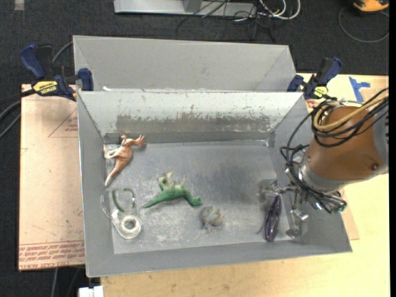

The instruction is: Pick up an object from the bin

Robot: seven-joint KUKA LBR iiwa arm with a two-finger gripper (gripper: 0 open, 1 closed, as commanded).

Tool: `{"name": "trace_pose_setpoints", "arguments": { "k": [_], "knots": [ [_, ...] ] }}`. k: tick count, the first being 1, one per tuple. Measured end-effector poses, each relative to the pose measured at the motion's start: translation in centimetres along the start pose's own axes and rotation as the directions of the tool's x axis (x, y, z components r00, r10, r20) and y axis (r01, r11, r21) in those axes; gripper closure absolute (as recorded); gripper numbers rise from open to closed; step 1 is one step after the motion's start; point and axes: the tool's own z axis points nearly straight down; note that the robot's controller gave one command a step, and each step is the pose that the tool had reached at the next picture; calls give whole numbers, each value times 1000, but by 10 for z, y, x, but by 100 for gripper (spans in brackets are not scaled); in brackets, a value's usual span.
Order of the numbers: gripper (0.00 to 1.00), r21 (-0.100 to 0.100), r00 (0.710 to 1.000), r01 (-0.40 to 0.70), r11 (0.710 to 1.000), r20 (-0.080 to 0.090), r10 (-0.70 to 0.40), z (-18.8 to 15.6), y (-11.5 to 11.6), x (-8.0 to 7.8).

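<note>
My gripper (281,209) is down at the bin's right end, close to the floor and near the front right corner. It stands open, with one metal finger (295,223) toward the front wall and the other toward the middle. A slim dark purple thing (272,218) lies on the floor right beside the gripper, roughly between the two fingers; they are not closed on it. A small grey lump (211,217) lies further left near the front wall.
A green toy dinosaur (173,195) lies left of the middle. A tan toy dinosaur (122,156) rests against the left wall. A clear plastic piece with a ring (125,218) sits in the front left corner. The arm's orange cover and cables hang over the right wall.
</note>
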Motion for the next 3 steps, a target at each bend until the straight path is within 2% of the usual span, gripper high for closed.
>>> {"name": "trace_pose_setpoints", "arguments": {
  "k": [1,2,3],
  "knots": [
    [0,-6,999,34,999,-6,-34,27,4,-4],
    [0,0,957,292,957,2,-292,31,7,-10],
    [100,-7,999,35,999,-5,-35,27,5,-5]
  ]
}}
